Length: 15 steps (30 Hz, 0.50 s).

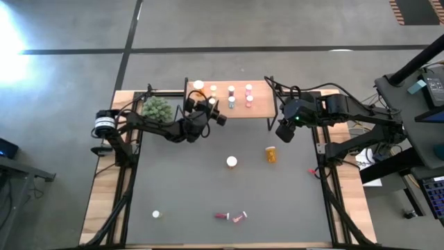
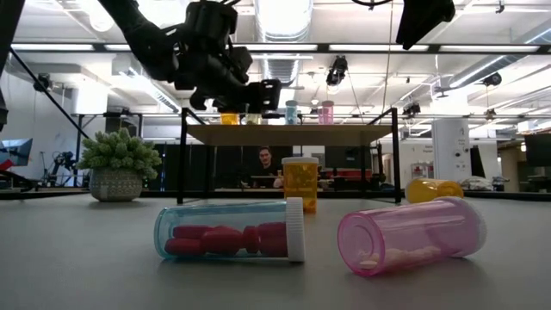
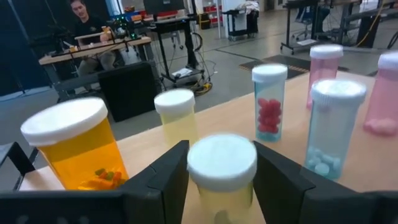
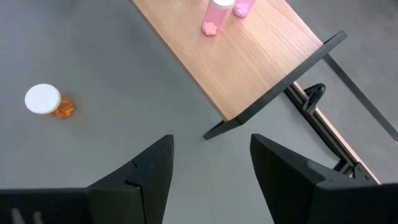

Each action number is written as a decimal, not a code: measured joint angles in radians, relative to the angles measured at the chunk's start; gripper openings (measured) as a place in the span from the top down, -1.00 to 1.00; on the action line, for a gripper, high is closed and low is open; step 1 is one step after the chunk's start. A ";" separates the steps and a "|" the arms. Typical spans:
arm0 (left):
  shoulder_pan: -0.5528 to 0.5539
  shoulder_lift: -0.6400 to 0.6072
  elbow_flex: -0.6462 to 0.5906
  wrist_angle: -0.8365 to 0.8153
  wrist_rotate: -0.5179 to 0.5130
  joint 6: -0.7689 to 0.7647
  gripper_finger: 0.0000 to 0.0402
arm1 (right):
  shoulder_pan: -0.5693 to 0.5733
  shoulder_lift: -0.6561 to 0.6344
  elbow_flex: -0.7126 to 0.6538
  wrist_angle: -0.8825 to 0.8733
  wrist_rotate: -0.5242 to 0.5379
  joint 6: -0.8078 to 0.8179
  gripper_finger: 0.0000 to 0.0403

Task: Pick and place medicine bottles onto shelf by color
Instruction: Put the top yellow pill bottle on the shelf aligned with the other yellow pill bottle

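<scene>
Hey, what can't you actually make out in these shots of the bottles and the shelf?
- Yellowish bottle between the left gripper fingers: its base is cut off by the left wrist view's bottom edge, so whether it rests on the shelf is unclear.
- Small bottle near the table's front left: too small in the high view to tell its colour.
- Right gripper: open, holding nothing.
</scene>
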 joint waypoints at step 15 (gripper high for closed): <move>-0.018 -0.074 0.023 -0.003 -0.001 0.029 0.27 | 0.000 0.000 0.000 0.000 0.000 0.000 -0.01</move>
